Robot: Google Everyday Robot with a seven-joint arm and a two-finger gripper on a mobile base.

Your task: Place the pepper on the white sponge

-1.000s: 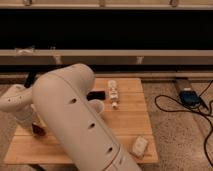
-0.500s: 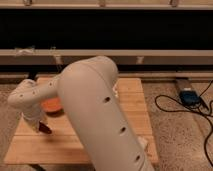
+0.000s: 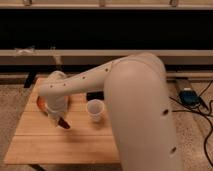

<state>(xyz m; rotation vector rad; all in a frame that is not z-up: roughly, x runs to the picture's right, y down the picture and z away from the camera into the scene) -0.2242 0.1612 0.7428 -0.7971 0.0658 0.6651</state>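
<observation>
Currently underway: carrying the small, slim, dark red glossy pepper towards its target, judging by how it hangs at the tool tip.
Gripper: two-finger gripper at the end of the long off-white arm, over the left part of the pale wooden tabletop, pointing downward.
Jaws: drawn in narrowly around the pepper, pinching it near the middle; dark red tip poking out below at a slant.
Reason for that grip: probably to keep so thin and slick a thing from rolling or slipping out during the carry.
Pepper location: in the gripper, well above the wood, beside the round orange bowl and left of the white paper cup.
White sponge: not visible; possibly hidden behind the bulky arm segment covering the right side of the table.
Cup: upright, open mouth up, near the table's middle, apart from the gripper.
Bowl: mostly covered by the wrist, only its left rim showing.
Dark flat object: behind the cup, too dim to identify.
Floor at right: blue device with black cables, well apart from the table.
Next need, as a judgement: sideways travel to the right with enough height to pass the cup.
Risk: knocking the cup over, or releasing the pepper off the sponge's edge.
</observation>
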